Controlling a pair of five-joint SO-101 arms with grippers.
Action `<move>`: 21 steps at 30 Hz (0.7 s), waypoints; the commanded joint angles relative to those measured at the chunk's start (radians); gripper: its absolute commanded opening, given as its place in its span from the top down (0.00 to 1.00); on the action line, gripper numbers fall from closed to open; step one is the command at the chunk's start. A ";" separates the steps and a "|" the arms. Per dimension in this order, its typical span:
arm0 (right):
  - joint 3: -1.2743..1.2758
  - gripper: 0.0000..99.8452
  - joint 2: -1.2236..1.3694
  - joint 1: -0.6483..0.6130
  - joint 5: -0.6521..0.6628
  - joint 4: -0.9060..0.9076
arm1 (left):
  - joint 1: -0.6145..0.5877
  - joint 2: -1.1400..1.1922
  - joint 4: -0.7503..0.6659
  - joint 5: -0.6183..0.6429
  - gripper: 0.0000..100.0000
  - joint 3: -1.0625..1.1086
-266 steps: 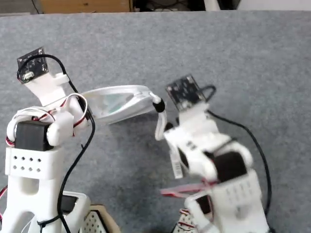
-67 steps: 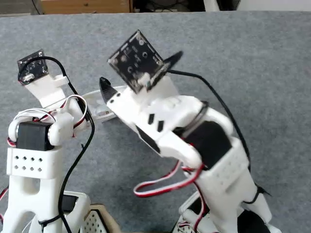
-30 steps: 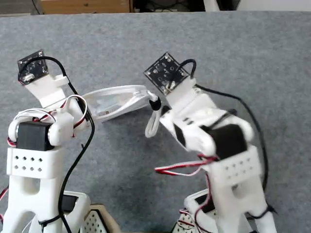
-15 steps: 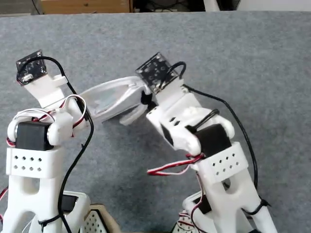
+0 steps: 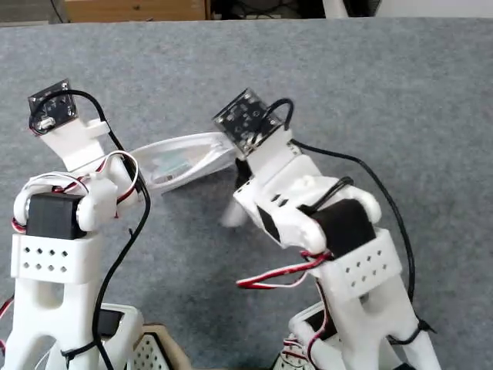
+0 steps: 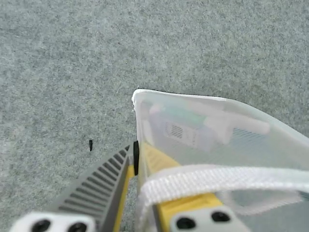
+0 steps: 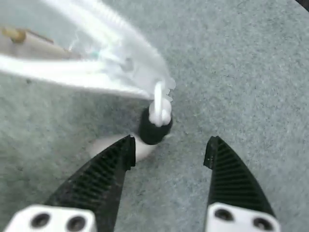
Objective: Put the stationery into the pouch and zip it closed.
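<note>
The translucent white pouch (image 5: pixel 181 160) lies between the two arms, with stationery (image 6: pixel 193 128) showing through its wall. My left gripper (image 6: pixel 136 162) is shut on the pouch's end seam (image 6: pixel 137 125), and a white webbing strap (image 6: pixel 217 176) crosses just in front of it. My right gripper (image 7: pixel 171 145) is open and hovers just short of the pouch's other end (image 7: pixel 96 67). The zipper pull, a white cord (image 7: pixel 159 106) with a black bead (image 7: pixel 154 128), hangs between its fingers without touching them. In the high view the right arm's camera board (image 5: pixel 246 122) covers that end.
Grey carpet-like tabletop (image 5: pixel 400 100) lies all around, with wide free room to the right and at the far side. A blurred white strap loop (image 5: pixel 231 216) hangs beside the right arm. A wooden edge (image 5: pixel 131 9) runs along the far side.
The right arm has drawn back a little from the pouch's end. The pouch, lifted and tilted half a second ago, has dropped back flatter. The left arm holds still.
</note>
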 commanded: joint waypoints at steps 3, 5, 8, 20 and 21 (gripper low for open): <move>-0.131 0.75 -0.018 -0.012 -0.060 0.051 | -0.007 0.015 -0.011 0.006 0.97 0.016; -0.130 0.75 -0.018 -0.012 -0.060 0.048 | -0.007 0.015 -0.011 0.006 0.97 0.016; -0.096 0.75 -0.018 -0.011 -0.052 0.006 | -0.007 0.015 -0.011 0.006 0.97 0.016; 0.173 0.76 -0.010 0.026 -0.051 -0.241 | -0.007 0.015 -0.009 0.006 0.97 0.016; 0.173 0.76 -0.010 0.040 -0.051 -0.238 | -0.007 0.015 -0.009 0.006 0.97 0.016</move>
